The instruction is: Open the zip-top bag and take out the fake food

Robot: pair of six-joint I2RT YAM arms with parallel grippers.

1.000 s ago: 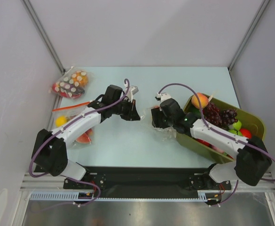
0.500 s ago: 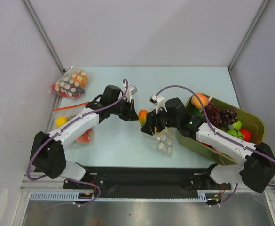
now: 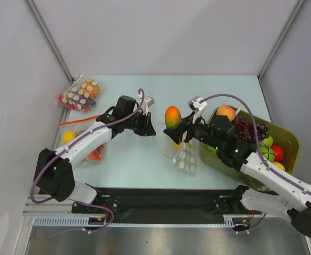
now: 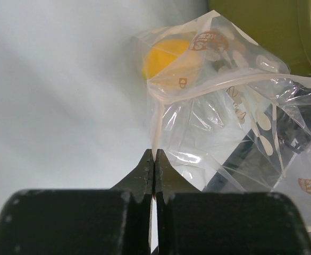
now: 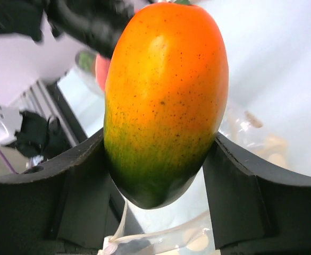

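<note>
The zip-top bag, clear with white dots, hangs between the arms, left of the bin. My left gripper is shut on the bag's left edge; in the left wrist view the jaws pinch that film. A yellow fruit shows inside the bag. My right gripper is shut on an orange-yellow fruit with a green end and holds it above the bag's mouth. In the right wrist view this fruit fills the space between the fingers.
An olive-green bin at the right holds a peach, a grape bunch and green and red fruits. A dotted bag of red and orange lies far left. A clear bag with an orange-red strip lies under the left arm.
My right gripper has drawn the orange-yellow fruit out of the bag and raised it up. The bag still hangs from my left gripper. My left gripper has kept its hold.
</note>
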